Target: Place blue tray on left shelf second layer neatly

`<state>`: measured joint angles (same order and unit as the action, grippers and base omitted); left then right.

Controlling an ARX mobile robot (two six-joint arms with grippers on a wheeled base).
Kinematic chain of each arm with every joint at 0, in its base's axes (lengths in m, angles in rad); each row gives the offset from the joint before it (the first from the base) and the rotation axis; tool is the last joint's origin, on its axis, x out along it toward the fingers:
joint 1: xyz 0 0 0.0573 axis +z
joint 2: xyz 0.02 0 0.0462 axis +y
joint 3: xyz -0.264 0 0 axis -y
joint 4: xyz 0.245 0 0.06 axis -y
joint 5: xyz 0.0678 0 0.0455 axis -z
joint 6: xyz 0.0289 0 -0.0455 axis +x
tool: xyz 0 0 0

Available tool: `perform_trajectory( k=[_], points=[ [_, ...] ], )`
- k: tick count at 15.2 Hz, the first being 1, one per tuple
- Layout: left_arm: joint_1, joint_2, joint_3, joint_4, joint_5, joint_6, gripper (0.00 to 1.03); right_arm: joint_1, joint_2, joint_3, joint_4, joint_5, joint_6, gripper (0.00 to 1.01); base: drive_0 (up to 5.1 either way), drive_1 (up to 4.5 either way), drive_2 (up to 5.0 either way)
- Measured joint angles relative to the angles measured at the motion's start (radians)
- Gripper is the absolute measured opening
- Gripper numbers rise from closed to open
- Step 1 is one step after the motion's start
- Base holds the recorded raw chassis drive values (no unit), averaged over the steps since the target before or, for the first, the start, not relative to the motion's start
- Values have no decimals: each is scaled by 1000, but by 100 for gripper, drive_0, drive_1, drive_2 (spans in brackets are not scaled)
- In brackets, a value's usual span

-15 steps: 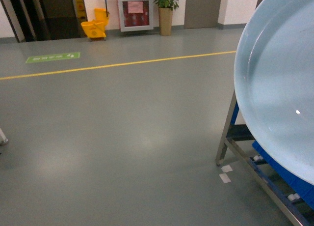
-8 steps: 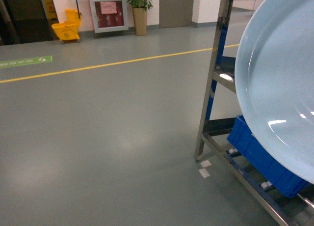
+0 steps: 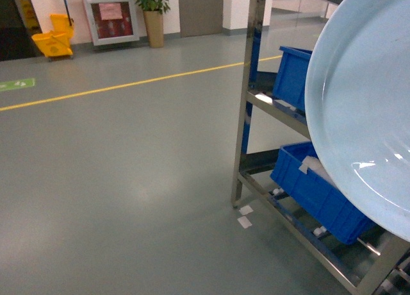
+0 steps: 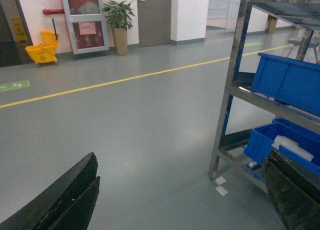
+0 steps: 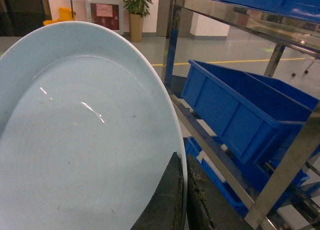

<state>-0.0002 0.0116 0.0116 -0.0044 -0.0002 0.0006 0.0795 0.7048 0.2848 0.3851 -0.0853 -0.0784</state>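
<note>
Your right fingers grip the blue tray by its rim; left fingers spread, empty (shelf not yet reached).

Left gripper: two broad black fingers, matte, edges scuffed, faint layered ridging along the sides. Right gripper: same black fingers, rough pitted inner faces, worn grey in patches.
</note>
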Motion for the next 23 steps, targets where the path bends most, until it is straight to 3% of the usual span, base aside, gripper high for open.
perform_trajectory(
  k=[15,23],
  points=[
    [0,0,0,0,0,0,98,-1,0,0,0,0,0,2,302,-330,-330],
    [0,0,0,0,0,0,98,-1,0,0,0,0,0,2,-124,-124,-124]
  ],
)
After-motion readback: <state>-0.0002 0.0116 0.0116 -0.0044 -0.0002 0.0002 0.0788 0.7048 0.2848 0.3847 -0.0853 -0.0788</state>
